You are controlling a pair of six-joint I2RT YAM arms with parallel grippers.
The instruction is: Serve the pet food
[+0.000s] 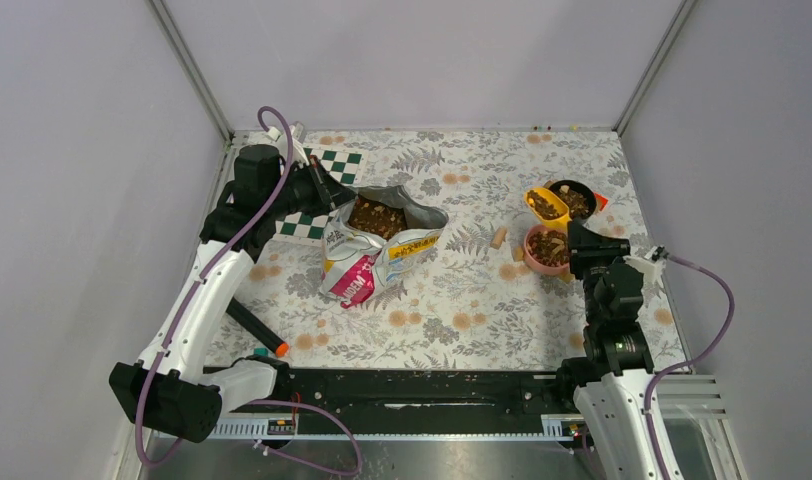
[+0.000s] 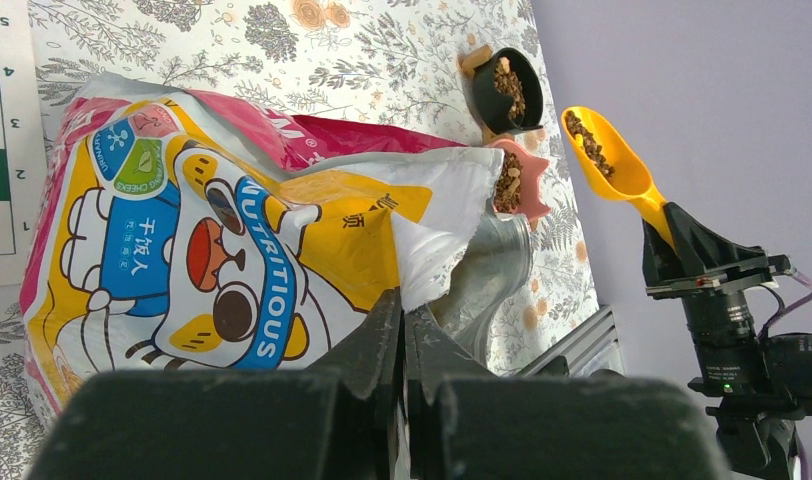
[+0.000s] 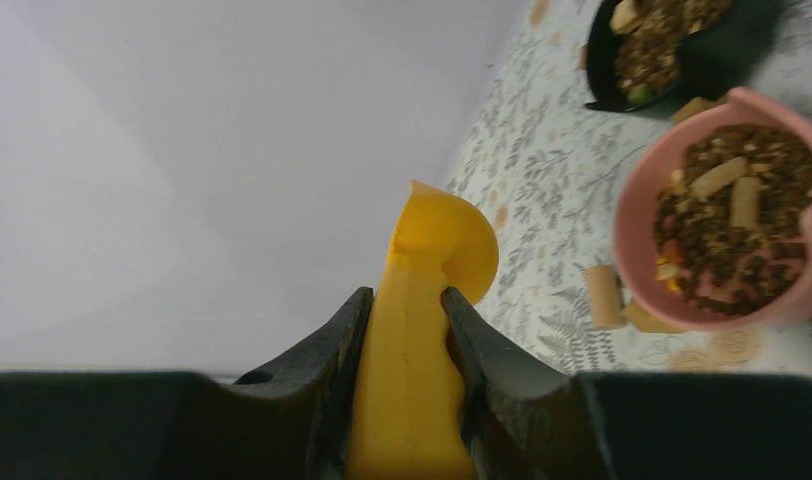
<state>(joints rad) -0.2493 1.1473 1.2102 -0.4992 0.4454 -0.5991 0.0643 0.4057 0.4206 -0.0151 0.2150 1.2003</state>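
L gripper (image 2: 403, 312) clenched on bag (image 2: 232, 250) rim, far left | R gripper (image 3: 407, 315) grasping scoop (image 3: 437, 240) | kibble (image 2: 587, 140) in scoop, far right, near pink bowl (image 3: 632, 235) | advice: keep level, centre over bowl, then tip slowly

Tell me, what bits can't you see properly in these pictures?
The yellow scoop's inside: right wrist view shows only its back, gripped by the right claw.
The black bowl: cut off by that view's top edge.
Whether the left claw pinches the bag: left wrist view, the claw itself covers the edge.
Right claw's grip: top view, hidden under the arm.
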